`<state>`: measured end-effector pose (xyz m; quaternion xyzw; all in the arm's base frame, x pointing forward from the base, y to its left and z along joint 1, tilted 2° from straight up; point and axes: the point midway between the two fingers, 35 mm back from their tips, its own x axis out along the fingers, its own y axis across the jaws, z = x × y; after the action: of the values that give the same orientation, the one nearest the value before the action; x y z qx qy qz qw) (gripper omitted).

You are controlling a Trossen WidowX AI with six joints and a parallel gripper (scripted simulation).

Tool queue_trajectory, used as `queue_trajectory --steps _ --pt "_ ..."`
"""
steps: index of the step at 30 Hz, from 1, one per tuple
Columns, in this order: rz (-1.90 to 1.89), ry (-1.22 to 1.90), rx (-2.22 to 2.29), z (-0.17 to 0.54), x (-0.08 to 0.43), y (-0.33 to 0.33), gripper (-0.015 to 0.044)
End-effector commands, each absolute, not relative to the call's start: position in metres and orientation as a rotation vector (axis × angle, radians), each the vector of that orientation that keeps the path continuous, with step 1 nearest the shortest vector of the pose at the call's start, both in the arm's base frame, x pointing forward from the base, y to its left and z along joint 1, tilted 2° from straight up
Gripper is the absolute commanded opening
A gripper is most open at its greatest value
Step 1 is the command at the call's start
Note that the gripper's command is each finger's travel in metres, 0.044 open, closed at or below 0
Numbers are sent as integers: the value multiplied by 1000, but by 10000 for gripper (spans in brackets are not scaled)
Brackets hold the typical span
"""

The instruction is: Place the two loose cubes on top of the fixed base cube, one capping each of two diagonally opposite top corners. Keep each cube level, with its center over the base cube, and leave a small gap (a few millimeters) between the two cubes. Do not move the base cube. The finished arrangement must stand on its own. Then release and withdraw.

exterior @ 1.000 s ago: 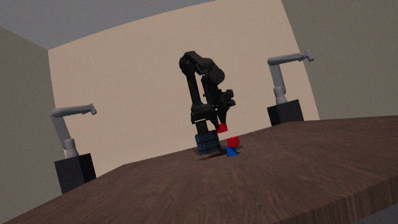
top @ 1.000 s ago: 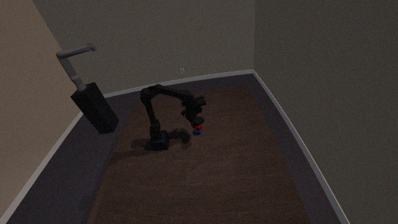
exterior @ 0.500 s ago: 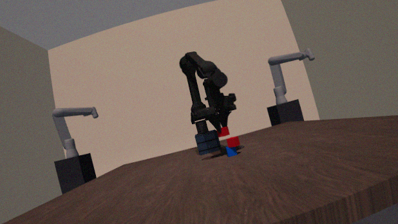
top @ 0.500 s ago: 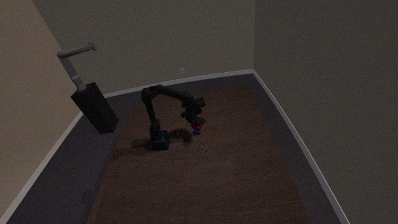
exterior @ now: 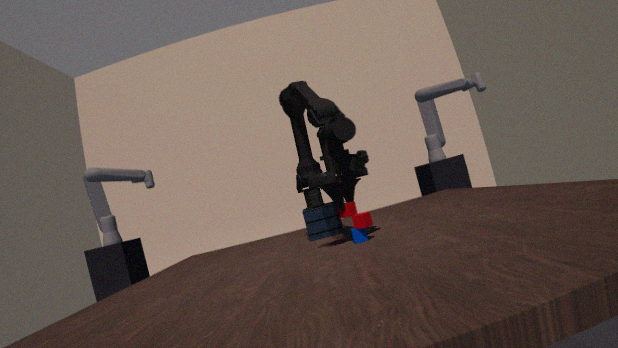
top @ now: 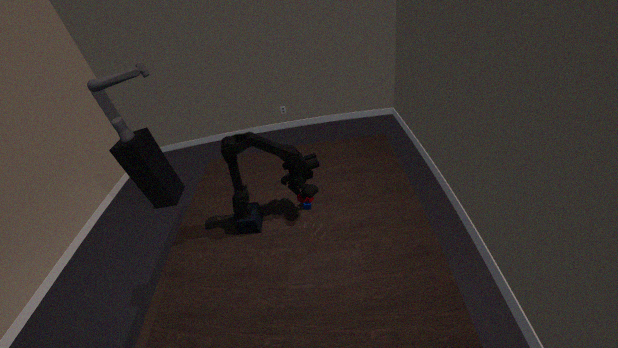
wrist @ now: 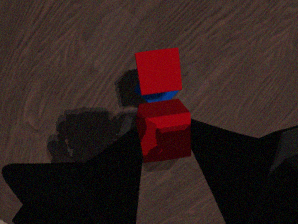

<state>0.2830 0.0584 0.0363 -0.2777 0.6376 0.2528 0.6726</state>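
The blue base cube [top: 307, 206] [exterior: 359, 236] [wrist: 163, 96] rests on the table, largely hidden from above in the wrist view. One red cube [exterior: 362, 220] [wrist: 159, 71] sits on top of it, off to one side and looking level. My gripper [exterior: 348, 204] [wrist: 162, 128] is shut on the other red cube [exterior: 348, 210] [wrist: 165, 137]. The held cube is beside the placed one, on the arm-base side, and a little higher in the exterior view. The wrist view hides whether it overlaps the blue cube. In the top view both red cubes run together.
The arm's dark blue base block [top: 249, 220] [exterior: 322, 221] stands close by on the wooden table [top: 300, 285] [exterior: 250, 295]. Grey arms on black pedestals [top: 147, 167] [exterior: 117, 267] stand off the table, far from the cubes.
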Motion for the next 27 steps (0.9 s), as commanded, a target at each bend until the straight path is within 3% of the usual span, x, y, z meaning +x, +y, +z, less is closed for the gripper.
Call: queue_trajectory --steps 1,27 --pt "567 1435 -627 32 284 58 105" --pt "547 1434 -579 5 286 57 105"
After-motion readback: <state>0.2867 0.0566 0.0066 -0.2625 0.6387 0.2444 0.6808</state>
